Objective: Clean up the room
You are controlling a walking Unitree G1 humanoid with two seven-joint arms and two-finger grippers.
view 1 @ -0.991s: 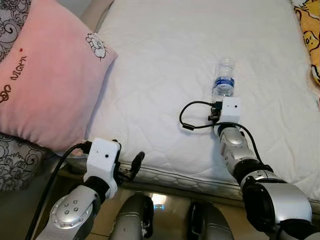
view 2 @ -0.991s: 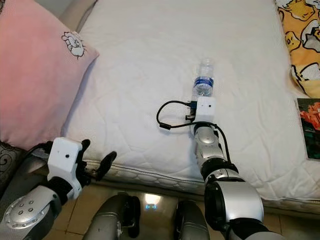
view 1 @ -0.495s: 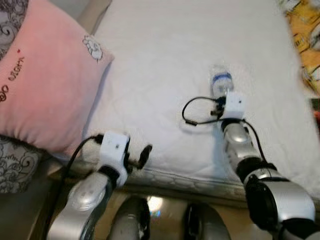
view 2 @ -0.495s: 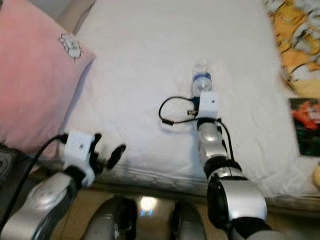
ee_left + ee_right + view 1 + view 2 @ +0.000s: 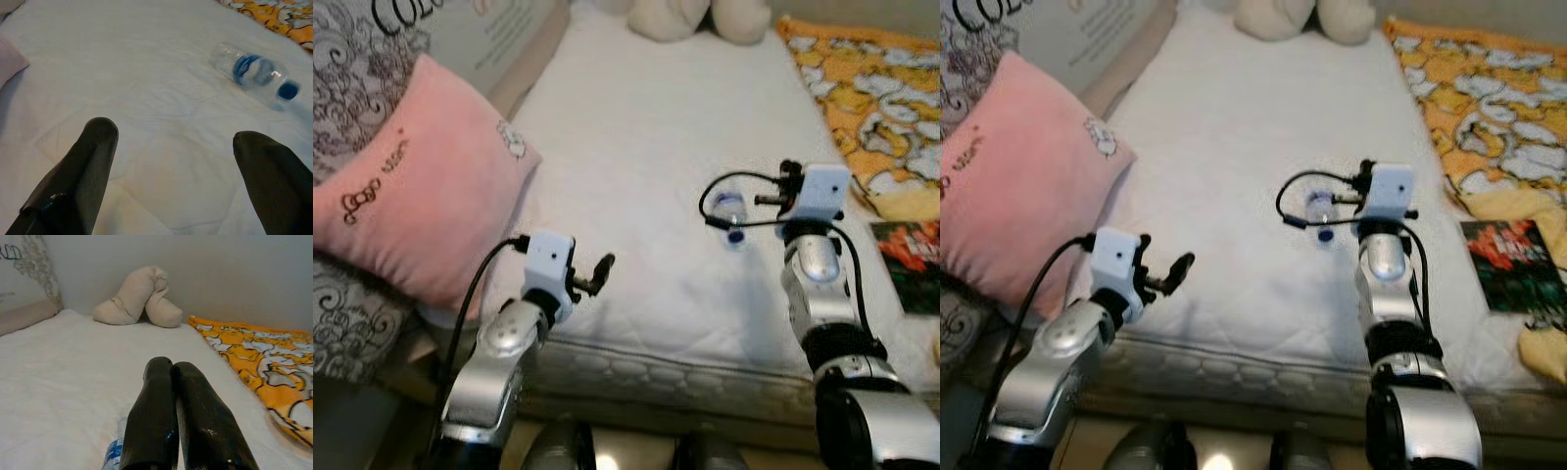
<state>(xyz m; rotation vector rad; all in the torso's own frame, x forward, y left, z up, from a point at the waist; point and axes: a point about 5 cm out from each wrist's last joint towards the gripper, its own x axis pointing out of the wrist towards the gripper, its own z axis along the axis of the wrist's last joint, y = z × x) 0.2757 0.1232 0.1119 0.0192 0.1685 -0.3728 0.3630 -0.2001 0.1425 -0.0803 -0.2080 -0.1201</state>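
Clear plastic water bottle with blue label and blue cap: lay on its side on the white quilted mattress, towards the middle of the bed, loose and ungripped. In the right wrist view its labelled part showed just left of the fingers.

Right gripper: raised above the mattress close by the bottle, with nothing between its fingers. The two black fingers were pressed together side by side, pointing up the bed. White wrist housing with a looped black cable sat on the silver right arm.

Left gripper: held over the near edge of the mattress, well apart from the bottle. Its jaws stood wide, empty, with the bottle lying beyond them on the sheet.

Pink square pillow with small cartoon print and dark script: leaned against the robot's left side of the bed, one corner resting on the mattress.

Grey patterned fabric with dark scrollwork: beside and behind the pink pillow.

Beige soft plush toy: at the far end of the bed, against the pale wall.

Orange blanket printed with white and grey cartoon figures: spread along the robot's right side of the mattress.

Dark book or card with red picture: lay flat near the blanket's lower edge, on the right side.
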